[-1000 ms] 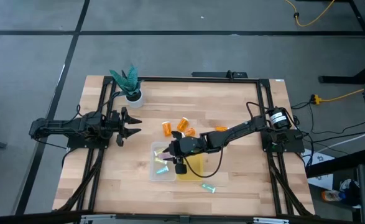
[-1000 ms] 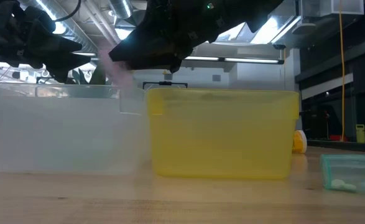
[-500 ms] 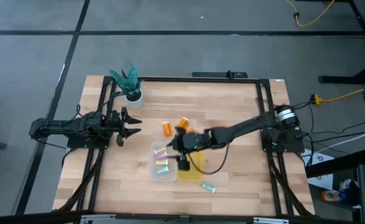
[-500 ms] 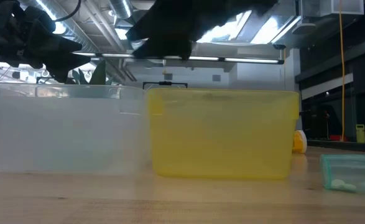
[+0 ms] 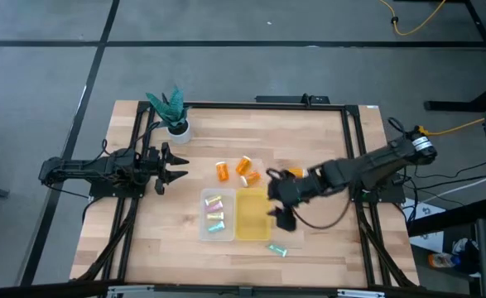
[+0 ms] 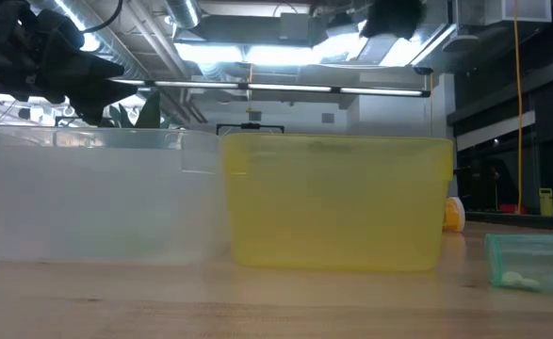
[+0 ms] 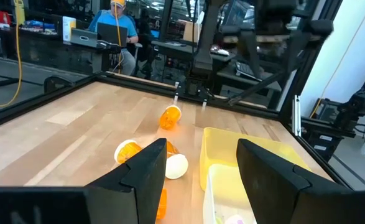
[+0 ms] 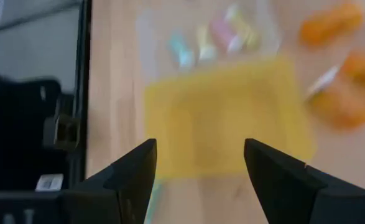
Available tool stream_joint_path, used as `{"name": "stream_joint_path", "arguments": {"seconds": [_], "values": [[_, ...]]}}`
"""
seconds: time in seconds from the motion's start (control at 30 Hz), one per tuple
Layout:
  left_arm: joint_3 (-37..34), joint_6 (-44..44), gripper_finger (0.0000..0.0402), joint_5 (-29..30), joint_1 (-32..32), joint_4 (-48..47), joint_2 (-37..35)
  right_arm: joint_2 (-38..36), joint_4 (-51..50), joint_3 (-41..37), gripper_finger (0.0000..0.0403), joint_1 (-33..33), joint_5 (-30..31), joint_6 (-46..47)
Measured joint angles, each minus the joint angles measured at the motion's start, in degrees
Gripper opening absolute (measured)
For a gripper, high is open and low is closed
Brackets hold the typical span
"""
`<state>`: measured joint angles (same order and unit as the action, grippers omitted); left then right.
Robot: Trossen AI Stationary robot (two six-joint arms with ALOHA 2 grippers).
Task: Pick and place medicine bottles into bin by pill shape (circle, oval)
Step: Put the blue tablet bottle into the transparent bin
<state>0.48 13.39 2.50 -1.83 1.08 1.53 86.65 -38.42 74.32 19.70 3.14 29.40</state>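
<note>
My right gripper (image 5: 272, 197) hangs open and empty above the right edge of the yellow bin (image 5: 253, 217). The clear bin (image 5: 203, 217) to the left of it holds four pastel vials (image 5: 215, 213) lying on its floor, which also show in the right wrist view (image 8: 210, 34). Several orange bottles (image 5: 244, 166) lie on the table beyond the bins and also show in the left wrist view (image 7: 170, 116). A teal vial (image 5: 276, 249) lies on the table near the front edge. My left gripper (image 5: 176, 165) waits open at the table's left side.
A white pot with a green plant (image 5: 176, 124) stands at the far left corner. A black frame (image 5: 226, 105) runs around the table's edge. The two bins stand side by side and fill the low view (image 6: 333, 202). The teal vial shows at its right (image 6: 530, 259).
My right gripper carried a pinkish vial over the clear bin and let it go. The vial now lies in that bin. The gripper has then swung toward the table's right edge, across the yellow bin, and risen out of the low view's middle.
</note>
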Motion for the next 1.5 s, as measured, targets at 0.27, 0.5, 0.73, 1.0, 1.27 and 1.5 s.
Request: {"name": "stream_joint_path", "arguments": {"seconds": [0.27,0.5,0.73,1.0,1.27,1.5], "values": [[0.0,0.0,0.019,0.0,0.0,0.0,0.0,2.3,-6.3,-0.1,0.0243,10.1,0.2,15.4],[0.0,0.0,0.019,0.0,0.0,0.0,0.0,7.8,-2.3,-0.1,0.0243,15.2,0.2,18.3],[0.0,0.2,0.019,0.0,0.0,-0.1,0.0,16.4,-0.3,-0.1,0.0243,15.6,-1.2,20.0],[0.0,1.2,0.019,0.0,0.0,-0.1,0.0,22.8,-0.1,-0.1,0.0243,15.6,-1.7,21.2],[0.0,1.3,0.019,0.0,0.0,-0.1,0.0,23.2,-0.3,-0.1,0.0243,15.6,0.4,21.3],[0.0,1.2,0.019,0.0,0.0,-0.1,0.0,23.1,0.5,-2.2,0.0243,15.6,0.2,21.6]]}}
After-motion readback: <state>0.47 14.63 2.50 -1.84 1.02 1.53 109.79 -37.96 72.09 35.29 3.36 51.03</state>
